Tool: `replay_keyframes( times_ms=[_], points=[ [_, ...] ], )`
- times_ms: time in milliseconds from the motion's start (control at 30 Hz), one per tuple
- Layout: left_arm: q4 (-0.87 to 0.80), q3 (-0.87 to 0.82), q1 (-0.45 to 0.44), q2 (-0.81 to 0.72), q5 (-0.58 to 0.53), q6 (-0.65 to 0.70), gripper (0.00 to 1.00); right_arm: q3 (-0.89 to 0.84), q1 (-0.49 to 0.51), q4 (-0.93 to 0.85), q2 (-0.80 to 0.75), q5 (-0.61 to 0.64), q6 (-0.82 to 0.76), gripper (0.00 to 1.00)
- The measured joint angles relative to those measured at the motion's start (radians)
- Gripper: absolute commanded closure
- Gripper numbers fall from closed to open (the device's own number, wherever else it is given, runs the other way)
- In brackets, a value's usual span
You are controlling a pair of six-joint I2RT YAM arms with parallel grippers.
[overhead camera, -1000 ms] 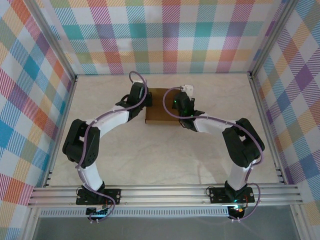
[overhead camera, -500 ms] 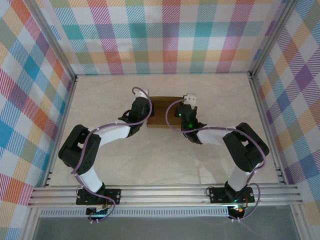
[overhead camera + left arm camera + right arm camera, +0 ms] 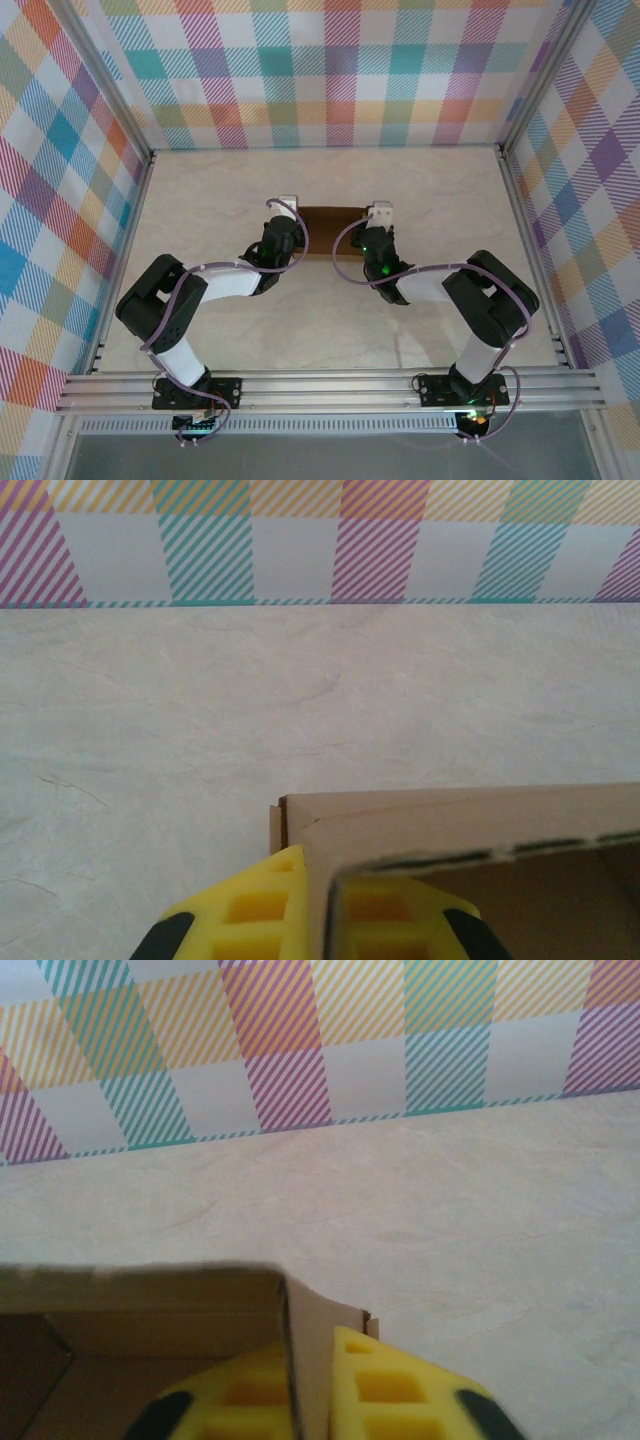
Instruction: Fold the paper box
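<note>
Now paper box (image 3: 330,230) sits mid table (image 3: 200,200), walls up, top open; left hand (image 3: 318,905) clamped on left wall, right hand (image 3: 310,1380) straddles right wall, grip unclear; closing prob. left to do

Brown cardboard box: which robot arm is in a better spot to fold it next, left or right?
Probably left. The left claw is shut on the left end wall of the brown cardboard box, ready to bend it. The right claw straddles the right end wall, but whether it grips is unclear.
</note>
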Motion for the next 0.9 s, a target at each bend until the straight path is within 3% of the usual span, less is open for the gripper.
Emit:
replay_keyframes(
  times_ms=[133,267,467,900],
  points=[
    [0.003,0.0,-0.011,0.0,0.002,0.014,1.0,-0.01,0.019,-0.003,-0.03,-0.025,-0.026,0.34],
    [0.012,0.0,-0.024,0.0,0.013,0.016,1.0,-0.013,0.026,-0.021,-0.099,-0.062,-0.043,0.13],
    [0.016,0.007,-0.035,0.002,0.04,0.018,1.0,-0.06,0.027,-0.09,-0.24,-0.108,-0.036,0.07],
    [-0.056,0.06,-0.048,0.027,0.038,0.035,1.0,-0.158,-0.05,-0.364,-0.462,-0.246,0.116,0.08]
  ],
)
